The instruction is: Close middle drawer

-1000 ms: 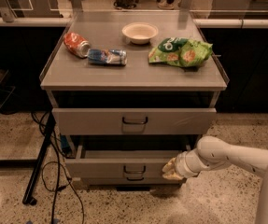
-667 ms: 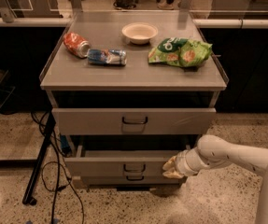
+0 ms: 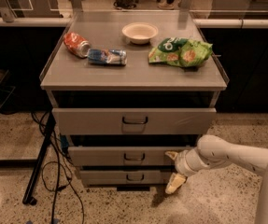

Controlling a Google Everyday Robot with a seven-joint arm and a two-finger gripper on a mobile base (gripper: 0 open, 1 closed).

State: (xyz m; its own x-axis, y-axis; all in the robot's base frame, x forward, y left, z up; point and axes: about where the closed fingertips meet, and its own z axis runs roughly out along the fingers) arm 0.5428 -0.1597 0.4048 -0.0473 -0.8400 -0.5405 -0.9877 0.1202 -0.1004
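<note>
The middle drawer (image 3: 101, 156) is the shallow grey front with a small dark handle (image 3: 134, 157), second of the cabinet's three. It stands only slightly out, about level with the drawer below. My gripper (image 3: 173, 169) reaches in from the right on a white arm, at the right end of that drawer's front. Its fingers are spread apart and hold nothing. The upper fingertip (image 3: 171, 155) is against the drawer front; the lower one (image 3: 175, 184) hangs by the bottom drawer's right end.
The top drawer (image 3: 91, 121) sticks out a little above. The bottom drawer (image 3: 105, 177) sits below. On the cabinet top (image 3: 133, 76) lie a red can (image 3: 76, 44), a blue can (image 3: 107, 56), a white bowl (image 3: 139, 32) and a green chip bag (image 3: 180, 52). Cables and a stand leg (image 3: 40, 162) are left.
The middle drawer has slid back into the cabinet. My gripper has barely moved, but has opened wider.
</note>
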